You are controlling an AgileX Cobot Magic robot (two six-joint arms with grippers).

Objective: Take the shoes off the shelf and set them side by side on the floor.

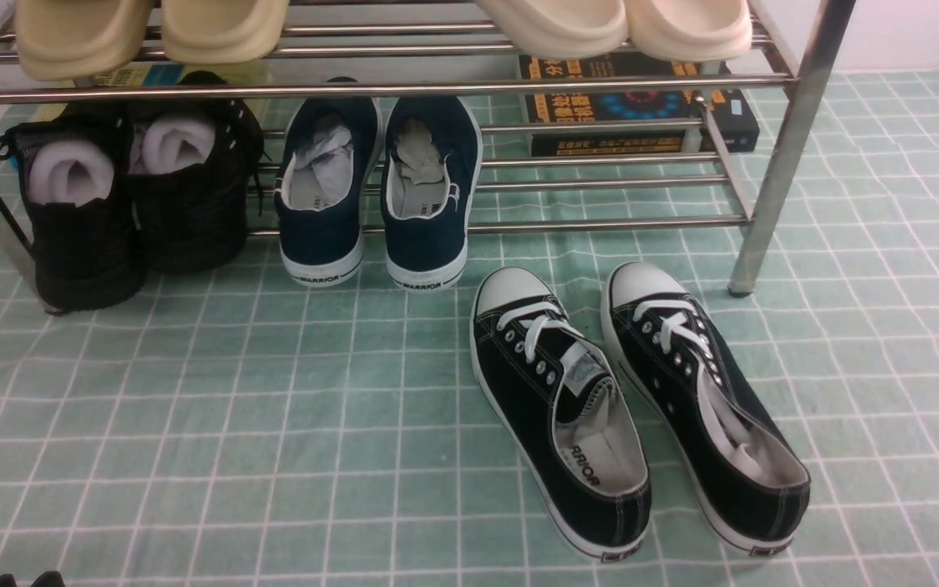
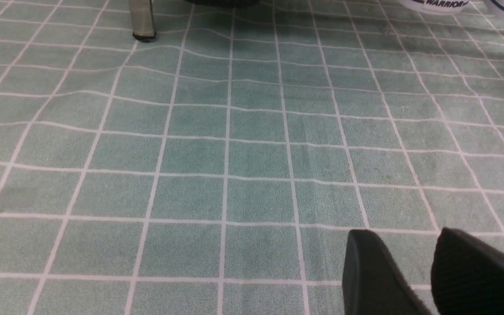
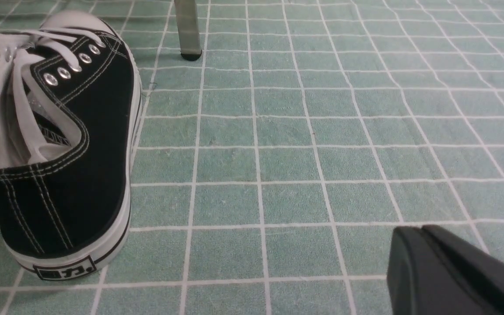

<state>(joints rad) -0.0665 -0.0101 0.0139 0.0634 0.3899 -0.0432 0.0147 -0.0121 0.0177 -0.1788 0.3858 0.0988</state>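
The two black shoes, one [image 1: 559,408] to the left of the other [image 1: 702,399], stand side by side on the green checked floor [image 1: 274,424], toes toward the chrome shelf [image 1: 787,155]. The right wrist view shows the heel of one shoe [image 3: 85,131] close by, with my right gripper [image 3: 414,232] shut and empty to its side, apart from it. My left gripper [image 2: 405,238] hangs open over bare floor [image 2: 243,144], nothing between its fingers. Only its tips [image 1: 25,581] peek in at the bottom-left corner of the front view. The right gripper is outside the front view.
On the lower tier stand a navy slip-on pair [image 1: 380,187] and black boots stuffed with white foam [image 1: 135,204]. Beige slippers [image 1: 152,28] and cream slippers [image 1: 616,24] sit on the top tier. A dark box [image 1: 632,106] lies behind. A shelf leg [image 3: 188,30] stands beyond the right shoe.
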